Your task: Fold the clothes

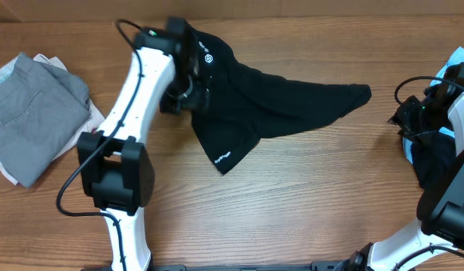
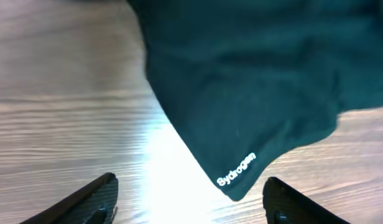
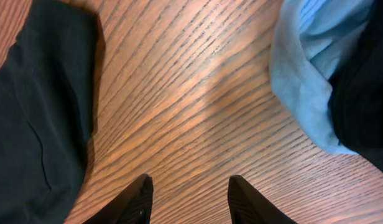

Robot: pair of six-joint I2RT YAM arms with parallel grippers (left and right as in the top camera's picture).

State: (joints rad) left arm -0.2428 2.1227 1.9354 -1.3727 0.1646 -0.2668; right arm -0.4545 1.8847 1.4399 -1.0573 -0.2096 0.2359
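Overhead, black garment (image 1: 277,105) central, grey pile (image 1: 32,105) aside, left hand (image 2: 190,185) wide, right hand (image 3: 190,182) parted

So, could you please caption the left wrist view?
Open left gripper over wooden table, facing white-lettered corner of black fabric garment.

The work surface is a wooden table (image 1: 307,188) with a medium-brown finish and a fine, straight grain that runs left to right across the overhead view; it forms the whole background in all three views. The finish is semi-gloss: a bright patch of reflected light (image 2: 163,168) washes the grain out to near white in the left wrist view, and a softer pale sheen (image 3: 207,93) crosses the grain in the right wrist view. Illumination comes from above and is even, producing only soft-edged shadows on the wood.
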